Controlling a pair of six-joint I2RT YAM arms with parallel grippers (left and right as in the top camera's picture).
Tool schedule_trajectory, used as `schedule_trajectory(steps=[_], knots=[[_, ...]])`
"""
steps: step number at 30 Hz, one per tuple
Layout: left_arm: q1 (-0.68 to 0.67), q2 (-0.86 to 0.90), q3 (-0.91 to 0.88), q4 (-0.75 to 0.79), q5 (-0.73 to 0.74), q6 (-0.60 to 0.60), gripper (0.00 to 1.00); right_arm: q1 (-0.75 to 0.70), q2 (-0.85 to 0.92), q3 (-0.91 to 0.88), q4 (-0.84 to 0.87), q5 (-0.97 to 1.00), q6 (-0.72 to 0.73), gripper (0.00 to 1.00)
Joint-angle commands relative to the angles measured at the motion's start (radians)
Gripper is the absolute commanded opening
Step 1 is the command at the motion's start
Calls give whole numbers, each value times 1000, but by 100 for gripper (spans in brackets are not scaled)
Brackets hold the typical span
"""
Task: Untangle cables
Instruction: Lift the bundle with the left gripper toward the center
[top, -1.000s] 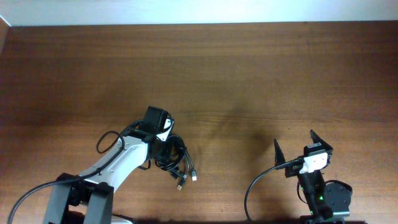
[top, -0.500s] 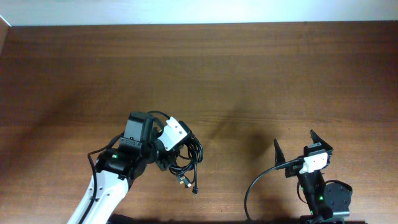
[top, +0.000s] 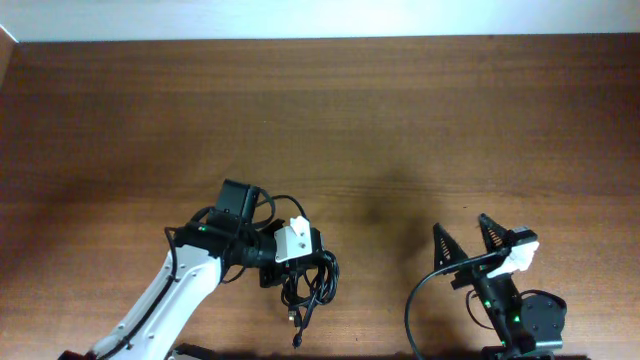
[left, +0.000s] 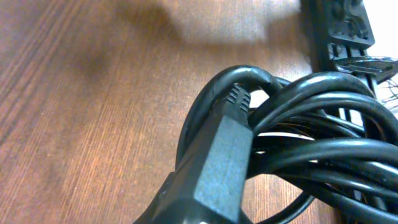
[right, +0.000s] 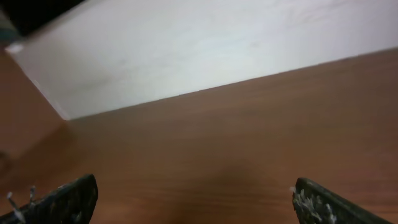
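Your left claw (top: 300, 266) is pressed almost together, pinching the cables (top: 313, 282). They are a tangled bunch of thin black cords hanging just below the claw. From overhead, the claw's tips are hidden under the white wrist camera and the bundle itself. Two loose plug ends (top: 296, 318) trail from the tangle, too small to tell apart. In the left wrist view the cables fill the right and lower middle, cut off at the edges. A blocky black plug (left: 224, 155) sits right against the lens, and you cannot count the cords. Your right claw (top: 465, 240) is spread wide, well apart from the cables, over the brown worktop (top: 400, 120). Its wrist view shows only the fingertips (right: 71, 198), cut off at the bottom corners.
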Motion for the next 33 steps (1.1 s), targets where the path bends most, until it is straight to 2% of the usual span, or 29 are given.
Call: schedule_trajectory(steps=[1, 5, 7, 12, 15, 18, 20, 22, 24, 25, 29, 31, 33], knots=[[-2, 9, 6, -2, 137, 80, 0, -3, -10, 1, -2, -175, 94, 99], [-3, 9, 6, -2, 196, 94, 0, -3, 39, 45, -4, -314, 94, 99], [-3, 9, 6, -3, 226, 105, 0, -3, 145, 127, -31, -342, 84, 99], [-3, 9, 6, -9, 224, 105, 0, -3, 594, 390, -216, -490, -134, 99], [-3, 9, 6, -9, 225, 105, 0, -3, 895, 512, -187, -777, -143, 99], [-3, 9, 6, -10, 225, 104, 0, -3, 1077, 532, -49, -1025, -143, 100], [-3, 9, 6, -10, 224, 105, 0, -3, 1186, 532, 38, -1147, -143, 93], [-2, 9, 6, -4, 217, 105, 0, -3, 1250, 532, 53, -1171, -143, 82], [-2, 9, 6, 20, 206, 104, 0, -3, 1273, 532, 54, -1171, -143, 80], [-2, 9, 6, 60, 206, 80, 0, -3, 1273, 532, 67, -1180, -143, 79], [-4, 9, 6, 446, 206, -341, 0, -3, 1273, 532, 107, -1229, -122, 76], [-13, 9, 6, 527, 208, -415, 0, -3, 1273, 532, 142, -1229, -17, 76], [-53, 9, 6, 546, 206, -414, 0, -2, 1273, 532, 197, -1229, 60, 76]])
